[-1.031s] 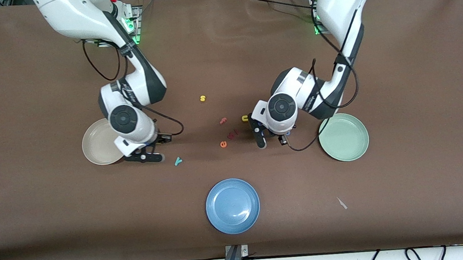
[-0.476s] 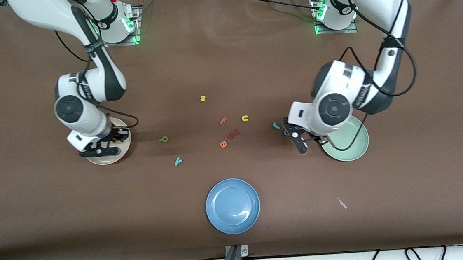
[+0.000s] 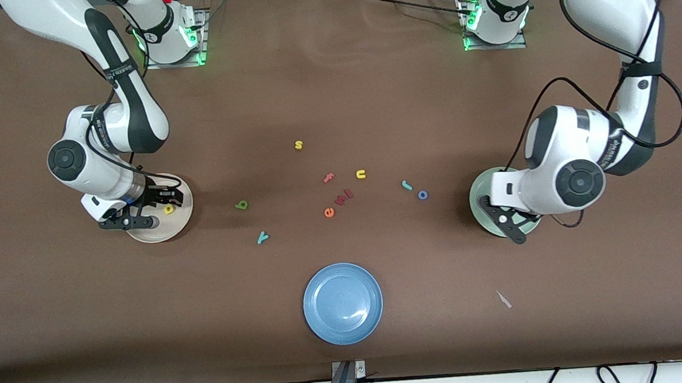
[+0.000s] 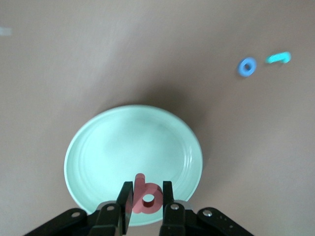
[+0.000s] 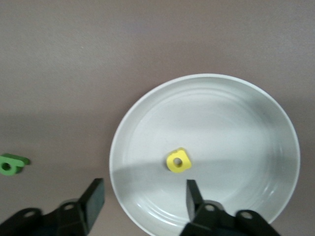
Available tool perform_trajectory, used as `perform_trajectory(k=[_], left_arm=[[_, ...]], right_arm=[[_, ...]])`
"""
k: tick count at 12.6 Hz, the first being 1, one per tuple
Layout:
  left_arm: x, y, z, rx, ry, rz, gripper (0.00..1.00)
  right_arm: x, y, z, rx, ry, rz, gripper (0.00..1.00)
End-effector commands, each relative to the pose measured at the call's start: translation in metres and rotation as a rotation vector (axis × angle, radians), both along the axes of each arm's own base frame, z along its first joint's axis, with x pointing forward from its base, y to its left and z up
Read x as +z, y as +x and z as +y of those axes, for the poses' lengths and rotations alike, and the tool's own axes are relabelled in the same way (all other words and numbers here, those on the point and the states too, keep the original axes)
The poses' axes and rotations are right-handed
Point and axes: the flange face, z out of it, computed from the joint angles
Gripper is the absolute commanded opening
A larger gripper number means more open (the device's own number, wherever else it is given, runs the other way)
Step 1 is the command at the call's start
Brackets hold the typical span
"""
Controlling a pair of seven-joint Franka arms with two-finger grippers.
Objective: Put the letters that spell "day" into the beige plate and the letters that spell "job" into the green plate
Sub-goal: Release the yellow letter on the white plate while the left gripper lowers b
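Brown tabletop (image 3: pixel 333 94); loose letters (image 3: pixel 341 196) mid-table; blue plate (image 3: pixel 342 303) nearest camera

Below the black right gripper (image 5: pixel 142 196) lies a yellow letter (image 5: pixel 177 161) in a plain beige plate (image 5: pixel 256 118). Between the black left gripper's (image 4: pixel 147 197) fingers sits a pink-red letter (image 4: pixel 145 196), over a pale green plate (image 4: pixel 113 147).
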Motion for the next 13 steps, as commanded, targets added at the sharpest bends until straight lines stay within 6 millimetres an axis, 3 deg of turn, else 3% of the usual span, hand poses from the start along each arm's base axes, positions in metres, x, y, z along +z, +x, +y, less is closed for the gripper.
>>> perform_trajectory(k=[1, 3, 5, 7, 9, 13], left_arm=[[-0.033, -0.017, 0.019, 0.092, 0.022, 0.067, 0.07], [-0.051, -0.03, 0.022, 0.103, 0.034, 0.107, 0.06], [-0.069, -0.038, 0.03, 0.112, 0.034, 0.113, 0.05], [-0.093, -0.049, 0.035, 0.117, 0.026, 0.09, 0.06], [-0.103, -0.05, 0.056, 0.15, 0.019, 0.071, 0.06], [-0.112, -0.054, 0.056, 0.15, 0.02, 0.08, 0.12]], right_arm=[[0.008, 0.016, 0.044, -0.138, 0.011, -0.037, 1.0], [0.009, 0.039, 0.108, -0.341, 0.019, -0.072, 1.0], [0.002, 0.054, 0.15, -0.468, 0.018, -0.093, 1.0], [-0.005, 0.064, 0.168, -0.567, 0.043, -0.092, 1.0], [-0.012, 0.076, 0.198, -0.648, 0.11, -0.073, 1.0], [-0.037, 0.092, 0.215, -0.709, 0.109, -0.054, 1.0]])
